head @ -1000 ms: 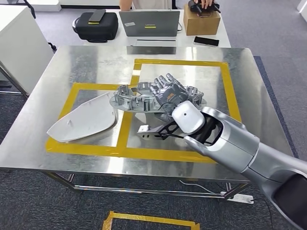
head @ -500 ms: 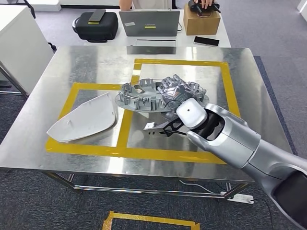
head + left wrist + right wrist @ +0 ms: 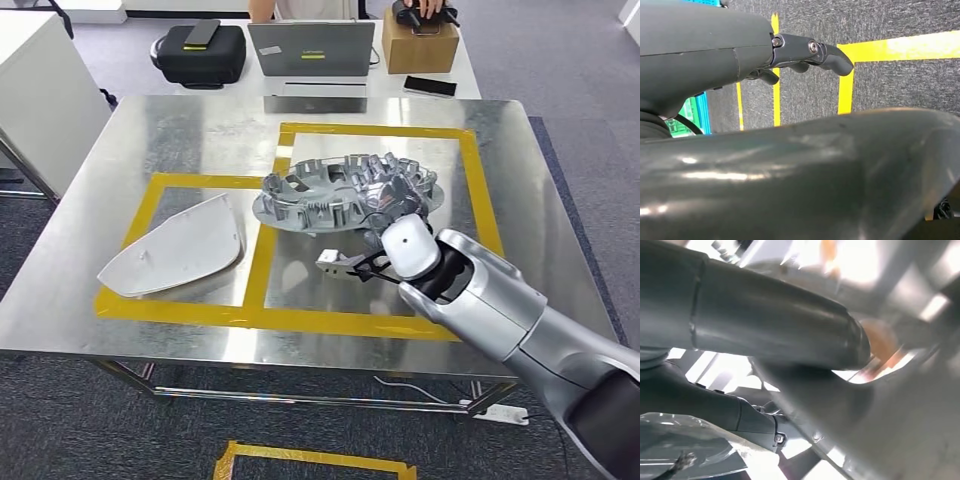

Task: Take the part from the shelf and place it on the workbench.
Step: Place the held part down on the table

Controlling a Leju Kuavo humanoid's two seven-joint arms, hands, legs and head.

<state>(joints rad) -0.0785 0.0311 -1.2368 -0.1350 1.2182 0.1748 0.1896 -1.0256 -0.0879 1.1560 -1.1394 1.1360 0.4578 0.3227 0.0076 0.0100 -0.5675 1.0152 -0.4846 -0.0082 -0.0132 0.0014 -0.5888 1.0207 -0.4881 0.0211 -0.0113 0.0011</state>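
- Held above the steel counter (image 3: 113, 150) over the right-hand yellow-taped square (image 3: 468, 170): a round, ribbed grey part (image 3: 332, 195), tilted, its edge toward the robot hand higher than its far left edge.
- Gripped at its near right rim by the right robot hand (image 3: 392, 215), fingers wrapped onto the rim from the robot's side, thumb cover pale and rounded below them.
- Lay directly ahead of and slightly left of that hand, its broad face running left to right across the tape line (image 3: 264, 260) dividing the two squares.
- Judged to call for a straight lowering, since the part's left edge overhung the dividing tape while most of it sat over the right square.
- Rested apart in the left square: a white shield-shaped panel (image 3: 177, 250), near the part's left edge but not touching it.
- Hung well away from the counter, over dark carpet with yellow floor tape: the left robot hand (image 3: 806, 52), fingers partly curled, nothing seen in them; whether spread or pressed together could not be told.
- Stood beyond the counter: a laptop (image 3: 313, 48), a black case (image 3: 200, 55) and a cardboard box (image 3: 419, 45) on a second table.
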